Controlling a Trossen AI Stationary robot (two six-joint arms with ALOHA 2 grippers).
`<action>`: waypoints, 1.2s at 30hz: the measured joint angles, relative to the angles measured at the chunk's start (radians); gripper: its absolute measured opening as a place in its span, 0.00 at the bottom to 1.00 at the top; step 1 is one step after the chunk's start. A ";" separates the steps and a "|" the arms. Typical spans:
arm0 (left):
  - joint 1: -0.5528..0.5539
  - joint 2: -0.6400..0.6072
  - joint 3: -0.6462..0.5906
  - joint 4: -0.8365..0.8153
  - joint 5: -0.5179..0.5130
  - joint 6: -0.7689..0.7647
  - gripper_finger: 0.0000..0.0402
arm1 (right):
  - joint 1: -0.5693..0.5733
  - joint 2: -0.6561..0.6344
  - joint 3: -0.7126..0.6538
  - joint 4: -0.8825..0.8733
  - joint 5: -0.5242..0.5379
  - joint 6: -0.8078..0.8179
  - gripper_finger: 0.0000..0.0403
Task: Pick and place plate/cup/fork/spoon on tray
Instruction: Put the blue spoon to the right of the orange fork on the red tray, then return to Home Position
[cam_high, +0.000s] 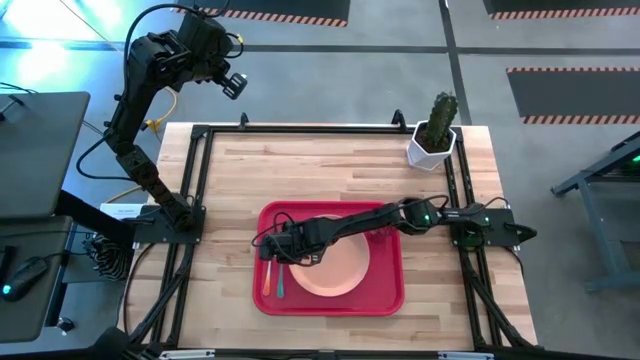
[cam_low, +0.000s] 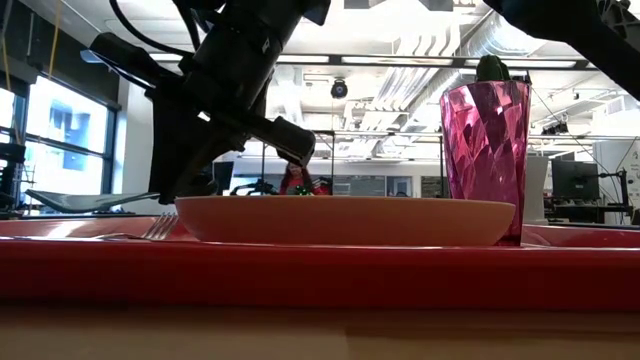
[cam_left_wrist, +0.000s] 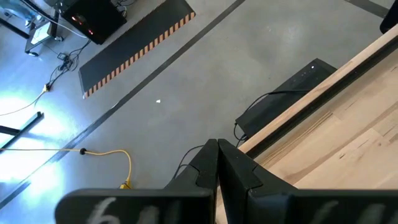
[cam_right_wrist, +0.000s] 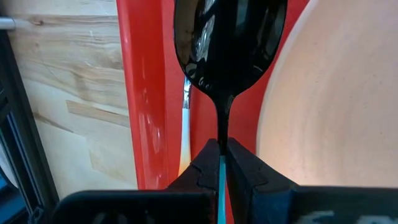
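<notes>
The red tray lies mid-table. The peach plate sits on it, and it also shows in the low view. The fork lies flat on the tray by its left rim, orange handle and silver neck in view. The pink cup stands upright on the tray beside the plate. My right gripper is over the tray's left part, shut on the spoon. My left gripper is shut and empty, raised beyond the table's far left corner. My right gripper pinches the spoon's teal handle between its two fingers, close to where it meets the dark neck. The spoon runs on forward out of the fingers, in line with them. Its dark bowl hangs about level, just above the tray, between fork and plate.
A white pot with a green cactus stands at the table's far right corner. Bare wood lies left of the tray and toward the far edge. A person shows far off in the room behind.
</notes>
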 joint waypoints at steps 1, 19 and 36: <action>0.000 0.000 0.000 0.000 0.000 0.000 0.00 | 0.000 0.000 0.000 0.000 0.001 0.000 0.00; 0.000 0.000 0.000 -0.001 0.000 0.000 0.00 | 0.000 0.000 0.000 0.000 0.028 0.008 0.20; 0.000 0.000 0.000 0.003 0.032 -0.002 0.00 | -0.024 -0.111 0.016 0.021 0.149 -0.253 0.20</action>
